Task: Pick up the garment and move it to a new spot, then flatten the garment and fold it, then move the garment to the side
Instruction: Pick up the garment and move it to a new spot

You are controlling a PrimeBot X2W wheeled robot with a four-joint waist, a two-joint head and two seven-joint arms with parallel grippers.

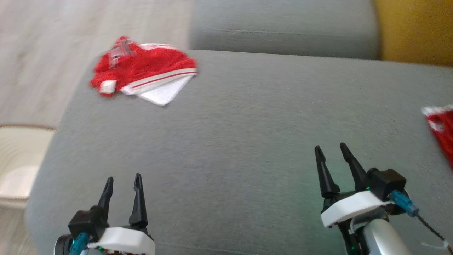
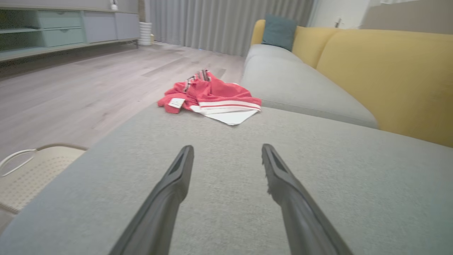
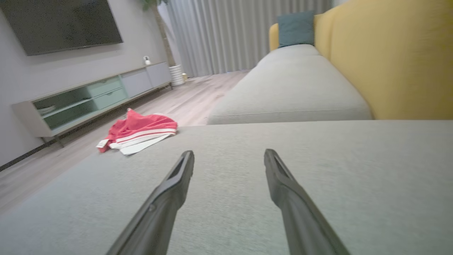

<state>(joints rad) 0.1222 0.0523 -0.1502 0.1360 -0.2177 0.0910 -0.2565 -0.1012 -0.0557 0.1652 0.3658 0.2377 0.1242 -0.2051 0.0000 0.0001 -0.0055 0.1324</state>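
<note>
The garment (image 1: 141,69) is a red jersey with a white sleeve and red-and-white striped trim. It lies crumpled at the far left corner of the grey sofa seat (image 1: 240,134). It also appears ahead of the fingers in the left wrist view (image 2: 212,97) and off to the left in the right wrist view (image 3: 139,132). My left gripper (image 1: 124,177) hovers open over the seat's near left part, well short of the garment, with nothing between its fingers (image 2: 227,147). At the near right, my right gripper (image 1: 330,146) is open and empty too (image 3: 229,151).
A second red cloth with a white edge (image 1: 442,131) pokes in at the seat's right edge. A pale perforated basket (image 1: 17,159) stands on the floor left of the sofa. The yellow backrest (image 1: 414,28) and another grey cushion (image 1: 283,24) lie beyond.
</note>
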